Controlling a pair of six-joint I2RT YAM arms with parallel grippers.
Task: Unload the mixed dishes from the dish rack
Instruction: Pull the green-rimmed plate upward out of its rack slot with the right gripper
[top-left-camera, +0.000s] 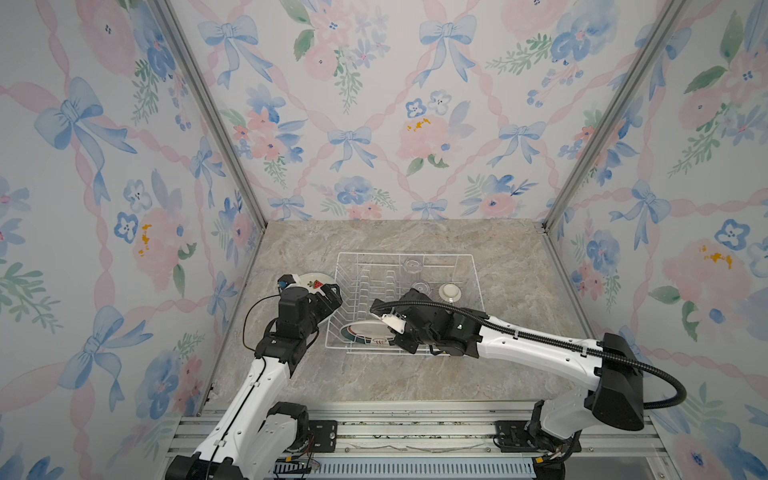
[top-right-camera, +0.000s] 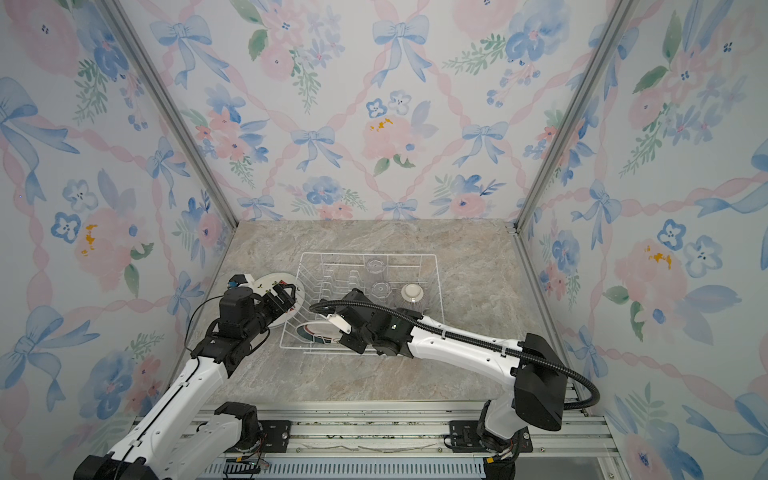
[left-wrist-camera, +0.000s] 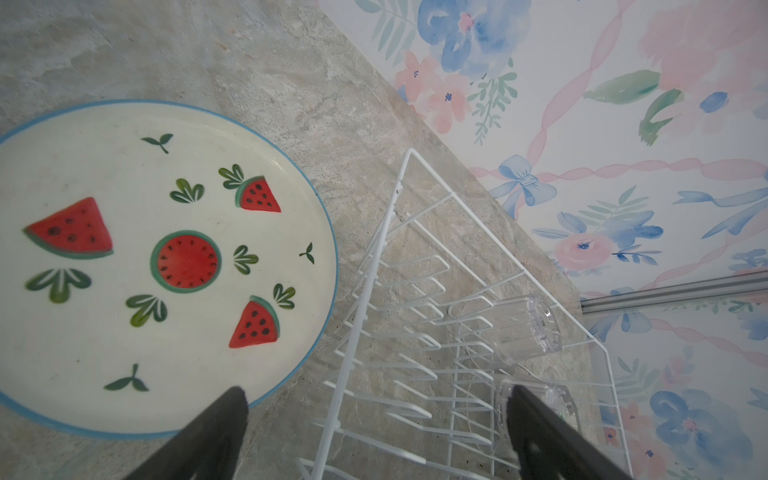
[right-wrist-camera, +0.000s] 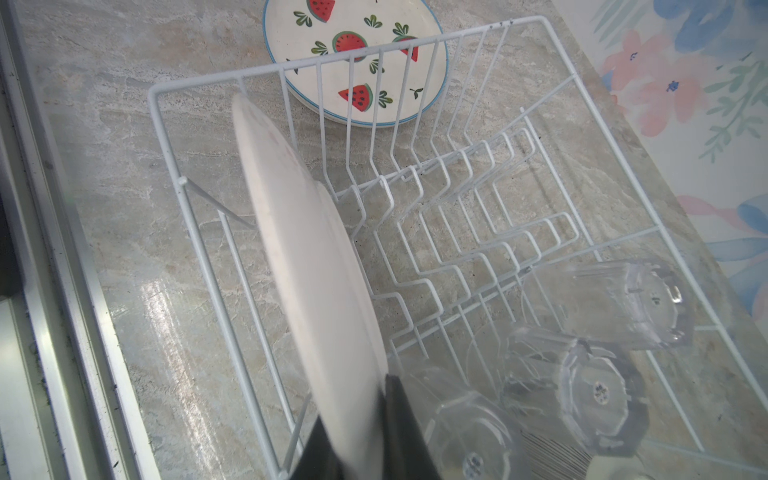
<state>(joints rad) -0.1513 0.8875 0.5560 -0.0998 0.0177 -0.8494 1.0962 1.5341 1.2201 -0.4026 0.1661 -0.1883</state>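
— While both top views are up, I count 1 dish rack (top-left-camera: 405, 254) on the marble counter (top-left-camera: 374, 374). It holds 1 rimmed plate (top-left-camera: 361, 332), 3 glasses (top-left-camera: 412, 266) (top-left-camera: 421, 287) and 1 striped bowl (top-left-camera: 449, 293), which is upside down. My right arm covers part of the rack. 1 watermelon plate (top-left-camera: 309, 281) lies flat on the counter, just beside the rack's left side.

— And the grippers?

— My left gripper (top-right-camera: 286, 297) hangs above the gap between the watermelon plate (top-right-camera: 270, 282) and the rack, with its jaws spread wide and nothing between them. My right gripper (top-right-camera: 338, 334) is pinched on the rimmed plate (top-right-camera: 316, 330) at the rack's near end. That plate's face has small marks I cannot read.

— Left wrist?

— 1 watermelon plate (left-wrist-camera: 124, 270), blue-edged, painted with 3 slices and 1 round cut. I see 2 glasses (left-wrist-camera: 523, 328) (left-wrist-camera: 552, 399), bottoms up, inside the rack (left-wrist-camera: 411, 153). My 2 black fingers (left-wrist-camera: 216, 428) stand far apart.

— Right wrist?

— There I count 3 glasses (right-wrist-camera: 623, 303) (right-wrist-camera: 582, 386) (right-wrist-camera: 465, 436), all inverted and close together in the rack (right-wrist-camera: 166, 145). The rimmed plate (right-wrist-camera: 299, 249) shows edge-on with its pale back to the camera. Its rim is clamped between the right gripper's (right-wrist-camera: 357, 440) 2 fingers. The watermelon plate (right-wrist-camera: 357, 95) shows through the rack's end bars, outside it. I can read no lettering on any piece.
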